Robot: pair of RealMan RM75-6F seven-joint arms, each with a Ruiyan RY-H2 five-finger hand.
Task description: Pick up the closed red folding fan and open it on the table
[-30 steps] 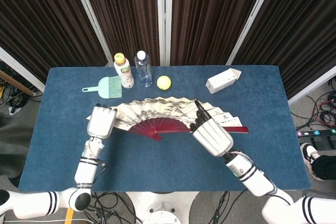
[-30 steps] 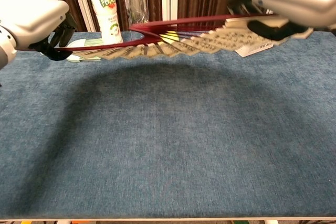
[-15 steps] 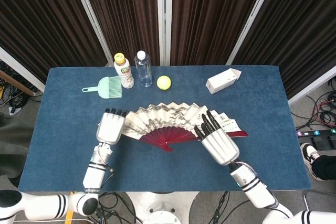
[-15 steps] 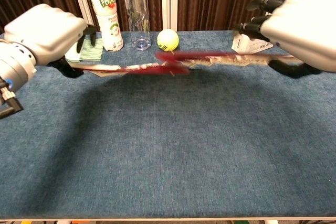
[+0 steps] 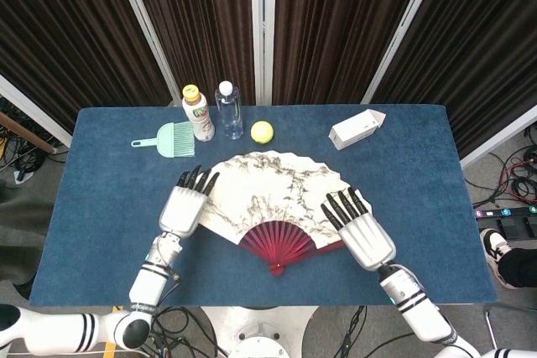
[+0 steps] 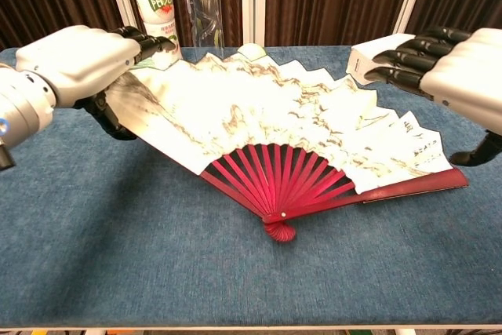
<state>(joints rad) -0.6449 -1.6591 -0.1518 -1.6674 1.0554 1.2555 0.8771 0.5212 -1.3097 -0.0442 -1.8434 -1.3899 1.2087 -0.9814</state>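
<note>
The red folding fan (image 5: 264, 194) is spread wide, its painted paper leaf facing up and its red ribs meeting at the pivot (image 6: 281, 230) low near the blue table (image 5: 101, 232). My left hand (image 5: 185, 209) is open around the fan's left edge, fingers over the paper and thumb underneath (image 6: 78, 60). My right hand (image 5: 362, 234) is open by the right end, fingers stretched above the leaf and thumb clear of the red outer guard (image 6: 463, 68). In the chest view the fan (image 6: 267, 119) tilts upward toward the back.
Along the table's far side stand a green hand brush (image 5: 165, 139), a juice bottle (image 5: 197, 113), a clear water bottle (image 5: 228, 110), a yellow ball (image 5: 262, 131) and a white carton (image 5: 357, 129). Dark curtains hang behind.
The fan has gone from a flat, edge-on strip to a wide spread leaf tipped up. Both hands have drawn nearer the table's front edge, carrying it with them.
</note>
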